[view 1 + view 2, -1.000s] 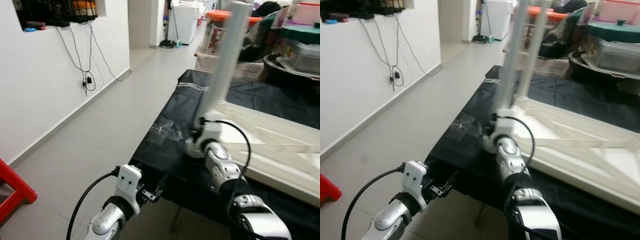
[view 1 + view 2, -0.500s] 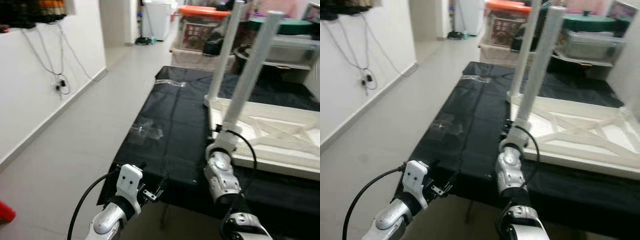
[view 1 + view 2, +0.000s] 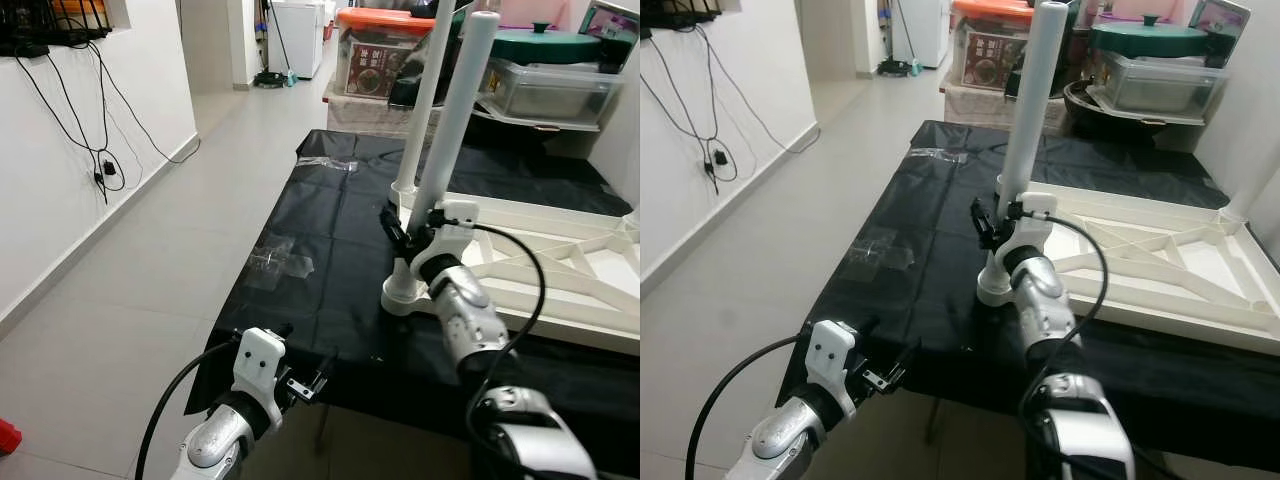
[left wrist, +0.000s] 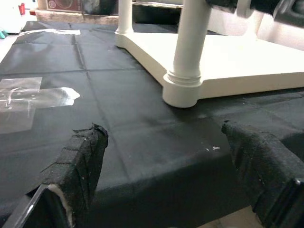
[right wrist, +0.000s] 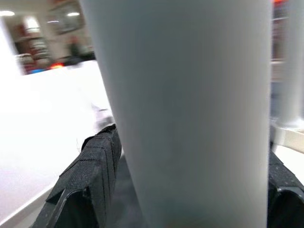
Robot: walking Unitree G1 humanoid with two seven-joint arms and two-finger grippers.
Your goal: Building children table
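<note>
A white children's tabletop (image 3: 560, 280) lies upside down on a table under a black cloth (image 3: 330, 250). Three white legs stand upright on it. The near leg (image 3: 455, 120) rises from the tabletop's near left corner, its base flange (image 4: 183, 90) at the cloth. My right gripper (image 3: 998, 222) is open around this leg a little above the flange, with black fingers (image 5: 95, 166) on either side. Another leg (image 3: 428, 90) stands at the corner behind. My left gripper (image 3: 305, 385) hangs open and holds nothing, low at the table's front edge, its fingers (image 4: 78, 166) wide apart.
Clear tape patches (image 3: 278, 265) stick to the cloth. Storage boxes and a green-lidded pot (image 3: 550, 50) crowd the shelf behind the table. To the left are grey floor tiles (image 3: 120, 270) and a white wall with hanging cables (image 3: 100, 170).
The camera has swung right, so more of the tabletop is now in view. My right gripper stays around the near leg, now higher above its flange. The left arm has not moved.
</note>
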